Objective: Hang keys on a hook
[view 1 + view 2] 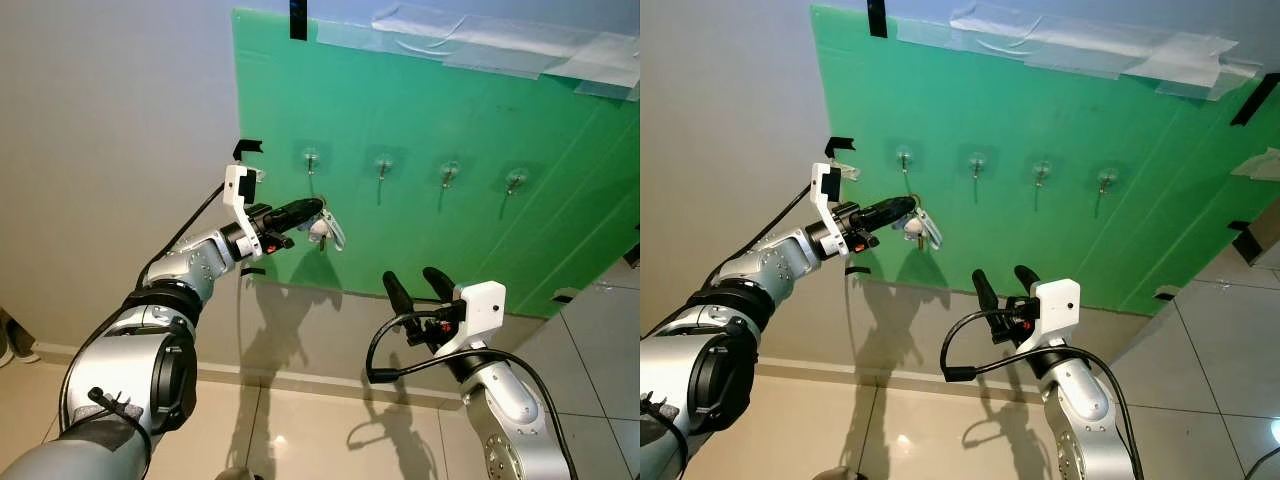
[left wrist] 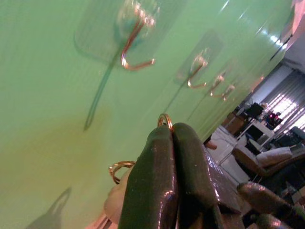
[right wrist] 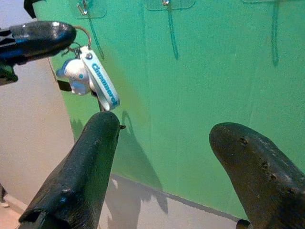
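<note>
My left gripper (image 1: 318,206) is shut on the keys (image 1: 328,230), pinching their gold ring (image 2: 165,118). A white charm (image 3: 75,75) and a white-and-blue tag (image 3: 102,81) dangle below the fingertips. The keys hang just under the leftmost hook (image 1: 311,158), a little short of it, against the green board (image 1: 450,230). In the left wrist view that hook (image 2: 135,43) is close ahead of the fingers (image 2: 162,176). My right gripper (image 1: 418,287) stands open lower down, near the board's bottom edge, holding nothing.
Three more clear adhesive hooks (image 1: 383,165) (image 1: 449,173) (image 1: 515,180) run in a row to the right. Tape strips (image 1: 480,40) fix the board to the grey wall (image 1: 110,150). Tiled floor (image 1: 300,430) lies below.
</note>
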Controlling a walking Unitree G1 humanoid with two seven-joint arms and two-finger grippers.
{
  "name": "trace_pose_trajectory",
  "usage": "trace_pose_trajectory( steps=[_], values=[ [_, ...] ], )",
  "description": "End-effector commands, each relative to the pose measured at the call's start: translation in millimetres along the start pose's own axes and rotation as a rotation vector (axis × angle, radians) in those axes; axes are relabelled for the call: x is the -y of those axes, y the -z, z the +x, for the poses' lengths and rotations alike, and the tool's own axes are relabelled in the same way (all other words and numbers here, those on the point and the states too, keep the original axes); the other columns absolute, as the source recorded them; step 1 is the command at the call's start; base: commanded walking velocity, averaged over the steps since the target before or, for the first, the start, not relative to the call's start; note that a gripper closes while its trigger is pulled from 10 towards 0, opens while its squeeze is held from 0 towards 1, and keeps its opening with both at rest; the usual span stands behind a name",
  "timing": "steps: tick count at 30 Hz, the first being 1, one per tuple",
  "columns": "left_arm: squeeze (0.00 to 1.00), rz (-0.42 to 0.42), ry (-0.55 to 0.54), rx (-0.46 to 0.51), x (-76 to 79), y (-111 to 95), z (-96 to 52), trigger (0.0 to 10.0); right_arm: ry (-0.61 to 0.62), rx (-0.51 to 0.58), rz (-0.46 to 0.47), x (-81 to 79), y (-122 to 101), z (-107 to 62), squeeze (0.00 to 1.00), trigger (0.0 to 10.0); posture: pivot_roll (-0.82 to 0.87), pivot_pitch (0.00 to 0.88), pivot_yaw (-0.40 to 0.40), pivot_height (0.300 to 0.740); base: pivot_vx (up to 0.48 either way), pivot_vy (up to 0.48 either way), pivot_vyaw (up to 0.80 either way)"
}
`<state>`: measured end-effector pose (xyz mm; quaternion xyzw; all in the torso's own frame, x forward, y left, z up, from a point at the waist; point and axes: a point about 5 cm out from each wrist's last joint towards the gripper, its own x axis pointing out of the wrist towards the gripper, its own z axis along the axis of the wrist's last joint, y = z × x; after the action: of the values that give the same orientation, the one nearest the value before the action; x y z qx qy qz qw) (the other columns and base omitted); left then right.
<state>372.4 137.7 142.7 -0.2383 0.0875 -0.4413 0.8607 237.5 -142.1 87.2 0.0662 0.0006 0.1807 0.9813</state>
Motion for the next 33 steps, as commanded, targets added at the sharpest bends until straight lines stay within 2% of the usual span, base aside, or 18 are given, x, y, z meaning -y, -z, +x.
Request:
trace_pose_trajectory(
  steps=[1,12,15,16,22,26,32,33],
  values=[
    [0.00,0.059,0.038,0.052,7.6,-23,9.6,10.0,-0.001,0.001,-0.020,1.0,-3,-0.2,0.00,10.0,-0.05,0.000,-0.043,0.740,0.000,0.000,0.00],
    [0.00,0.046,0.056,0.099,11.4,-32,15.0,10.0,0.001,0.001,-0.024,1.5,-3,-0.2,0.00,10.0,-0.05,0.000,-0.044,0.740,0.000,0.000,0.00],
    [0.00,0.018,0.034,0.132,9.8,-35,14.3,10.0,0.000,0.000,-0.024,1.5,-3,-0.3,0.00,10.0,-0.05,0.000,-0.043,0.740,0.000,0.000,0.00],
    [0.00,-0.013,0.020,0.165,8.0,-37,12.4,10.0,0.001,-0.001,-0.024,1.4,-2,-0.4,0.00,10.0,-0.05,0.000,-0.042,0.740,0.000,0.000,0.00],
    [0.00,-0.070,-0.008,0.189,4.5,-35,9.1,10.0,0.000,-0.004,-0.023,1.0,-2,-0.6,0.00,10.0,-0.05,0.000,-0.042,0.740,0.000,0.000,0.00],
    [0.00,-0.191,-0.070,0.237,-3.3,-30,1.7,10.0,-0.002,-0.006,-0.022,0.9,-2,-0.3,0.00,10.0,-0.05,0.000,-0.043,0.740,0.000,0.000,0.00],
    [0.00,-0.235,-0.068,0.229,-3.7,-24,1.3,10.0,-0.004,-0.009,-0.023,1.1,-2,0.0,0.00,10.0,-0.05,0.000,-0.047,0.740,0.000,0.000,0.00],
    [0.00,-0.280,-0.079,0.236,-4.6,-21,0.8,10.0,-0.007,-0.011,-0.025,1.2,-1,0.2,0.00,10.0,-0.05,0.000,-0.047,0.740,0.000,0.000,0.00]
  ],
)
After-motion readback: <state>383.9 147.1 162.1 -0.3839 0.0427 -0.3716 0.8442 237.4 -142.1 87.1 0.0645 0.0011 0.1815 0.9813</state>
